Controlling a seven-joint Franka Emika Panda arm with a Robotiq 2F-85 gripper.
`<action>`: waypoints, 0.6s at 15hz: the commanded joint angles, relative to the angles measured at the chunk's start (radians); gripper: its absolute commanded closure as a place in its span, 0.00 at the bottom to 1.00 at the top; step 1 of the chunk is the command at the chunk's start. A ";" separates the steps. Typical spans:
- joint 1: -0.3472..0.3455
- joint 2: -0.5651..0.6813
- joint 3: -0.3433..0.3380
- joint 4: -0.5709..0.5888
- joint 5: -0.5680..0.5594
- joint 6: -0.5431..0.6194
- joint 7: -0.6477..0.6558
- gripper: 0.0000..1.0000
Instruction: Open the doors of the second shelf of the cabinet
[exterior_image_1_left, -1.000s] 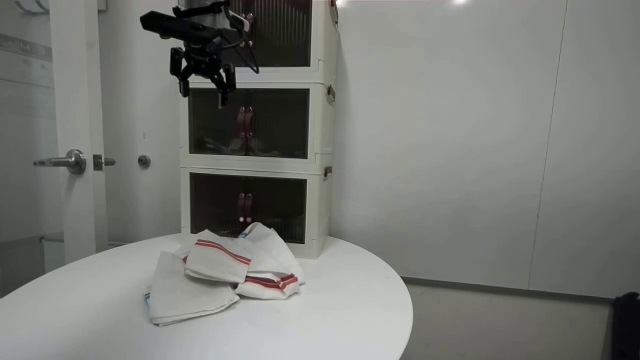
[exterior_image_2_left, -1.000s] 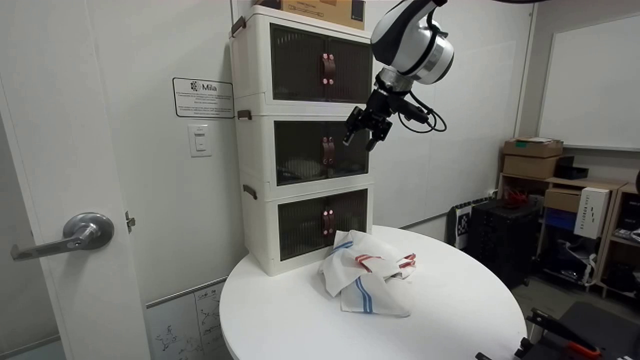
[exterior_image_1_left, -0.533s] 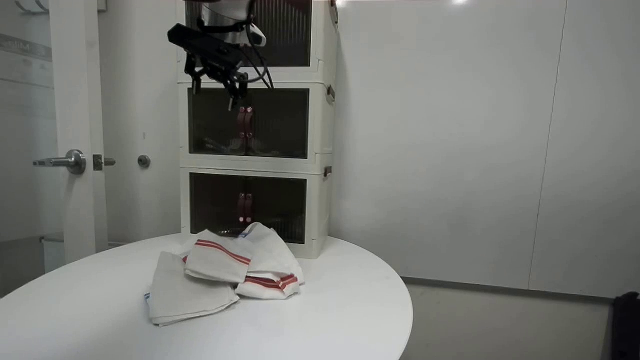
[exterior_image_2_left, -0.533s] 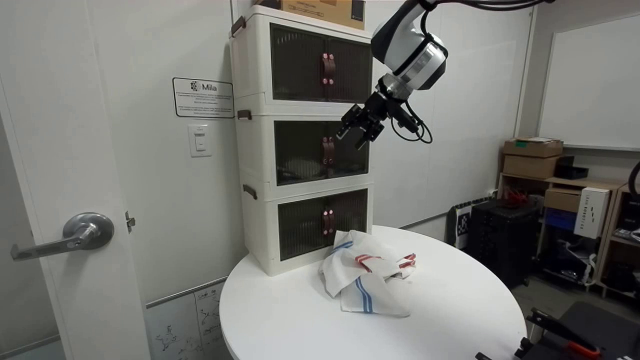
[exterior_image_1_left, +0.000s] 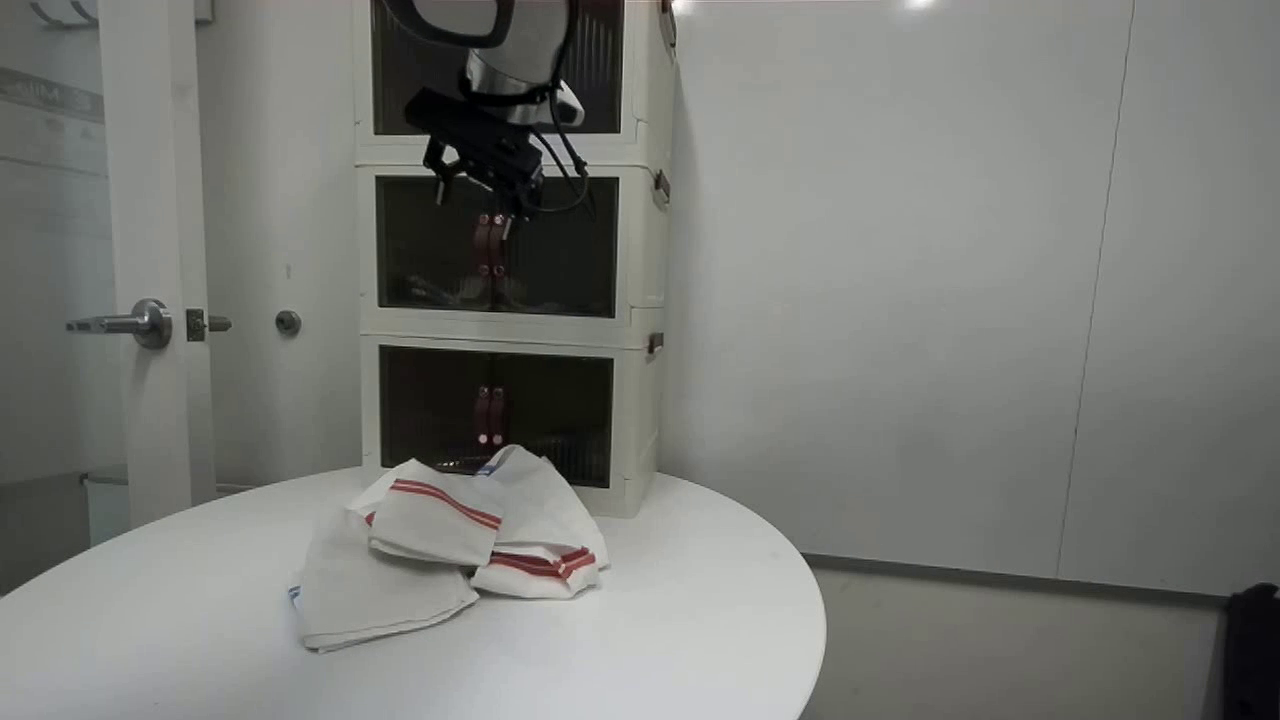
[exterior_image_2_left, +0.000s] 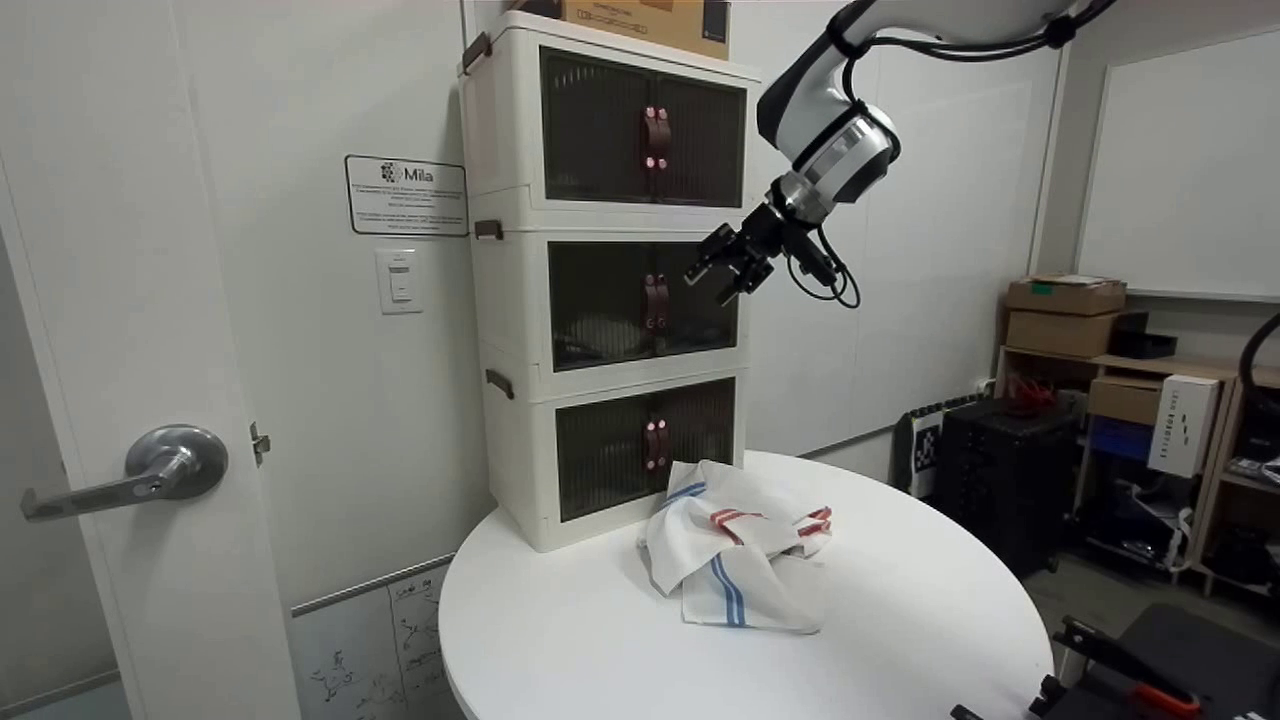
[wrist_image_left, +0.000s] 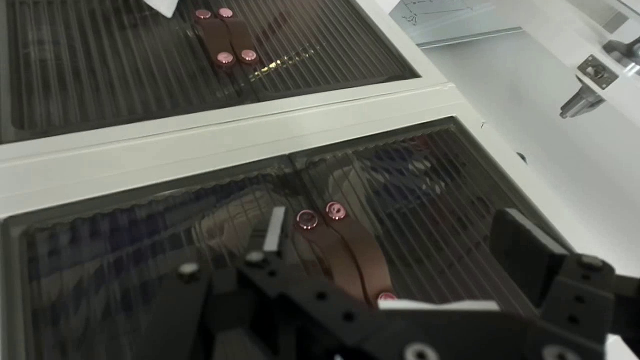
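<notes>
- Arm (exterior_image_1_left: 535, 45): moved towards 3 o'clock in an exterior view; jaws wide apart, nothing held.
- Approach, judged: nudge towards wrist-view 9 o'clock, centring on strap handles (wrist_image_left: 362, 250); pull squarely.
- Doors (exterior_image_2_left: 600, 300): closed, smoky, ribbed; second shelf (exterior_image_2_left: 640, 370) of cabinet (exterior_image_2_left: 510, 300), at 9 o'clock of jaws in an exterior view.

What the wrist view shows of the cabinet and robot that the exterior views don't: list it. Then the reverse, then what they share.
Only the wrist view: gold glints at the lower doors, and blurred blue patches, perhaps reflections, on the middle doors.
Only the exterior views: the upper doors and the white arm.
Shared: the middle doors, shut, with their brown straps; the lower doors; the cabinet's white frame; and the open gripper.
</notes>
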 joint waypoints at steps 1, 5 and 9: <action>-0.033 0.069 0.018 0.097 0.086 -0.041 -0.069 0.00; -0.041 0.125 0.023 0.172 0.123 -0.071 -0.094 0.00; -0.042 0.172 0.033 0.232 0.113 -0.081 -0.109 0.00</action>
